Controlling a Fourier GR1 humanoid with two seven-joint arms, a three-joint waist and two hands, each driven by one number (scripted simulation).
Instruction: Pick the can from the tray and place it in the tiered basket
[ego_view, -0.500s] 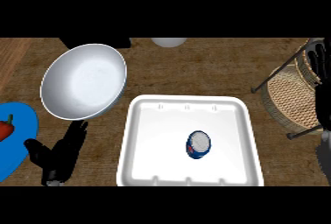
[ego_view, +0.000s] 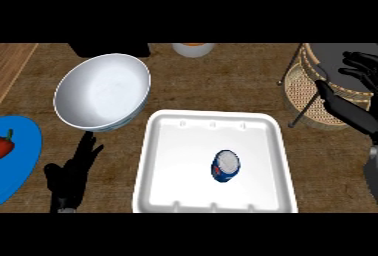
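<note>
Now the can (ego_view: 226, 166) stands upright in the white tray (ego_view: 170, 165), a little right of the middle, and nothing touches it. You should expect it to be light and stiff, with a smooth round wall that can slip when it is pushed from one side only. I think the best place to take it is across the middle of its body, fingers on one side and thumb on the other, not at the ends.

Your right hand (ego_view: 347, 107) is at the right edge, in front of the tiered basket (ego_view: 303, 90), with straight fingers spread and holding nothing; it is well apart from the can. Your left hand (ego_view: 70, 175) rests low at the left, between the tray and the blue plate (ego_view: 18, 150), fingers relaxed and pointing up, also empty. The white bowl (ego_view: 103, 92) stands just above it.
</note>
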